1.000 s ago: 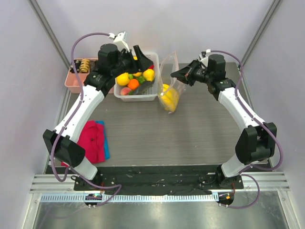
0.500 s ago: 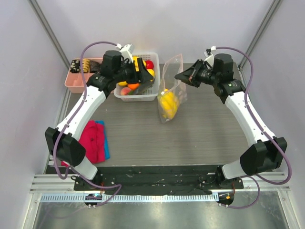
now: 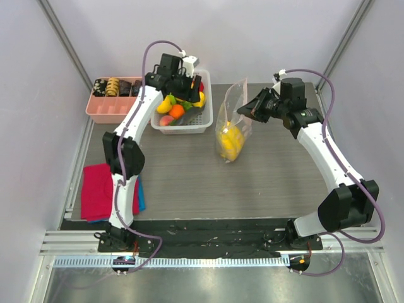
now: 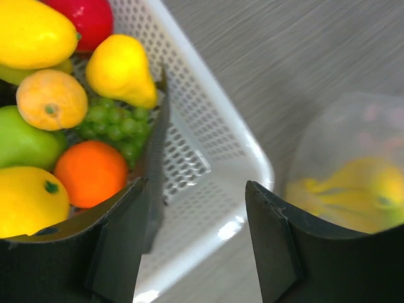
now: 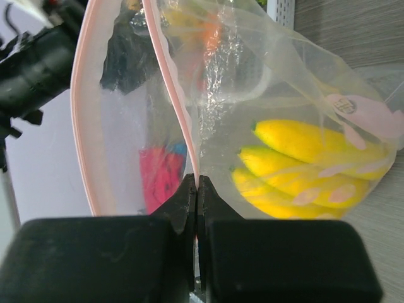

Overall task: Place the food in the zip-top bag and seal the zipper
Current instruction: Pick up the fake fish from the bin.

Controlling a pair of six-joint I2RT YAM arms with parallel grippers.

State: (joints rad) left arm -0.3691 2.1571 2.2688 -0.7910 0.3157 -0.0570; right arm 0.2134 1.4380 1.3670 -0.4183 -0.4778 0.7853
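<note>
The zip-top bag [image 3: 231,120] hangs upright beside the basket, its mouth open. My right gripper [image 3: 251,110] is shut on the bag's mouth edge. In the right wrist view the jaws [image 5: 197,189] pinch the pink zipper [image 5: 172,101], and yellow bananas [image 5: 309,161] lie in the bag's bottom. My left gripper [image 3: 187,88] hovers over the right end of the white basket [image 3: 189,127], open and holding nothing [image 4: 197,214]. Food in the basket shows in the left wrist view: an orange [image 4: 90,172], green grapes [image 4: 117,123], a yellow pear [image 4: 121,69] and a red piece [image 4: 88,19].
A pink divided tray [image 3: 107,108] with dark snack pieces stands at the back left. A red cloth [image 3: 98,191] on a blue one lies at the front left beside the left arm. The cell's walls close in on both sides.
The left arm has stretched out and its gripper has come down over the basket's end. The right gripper has carried the bag a little right and down.
</note>
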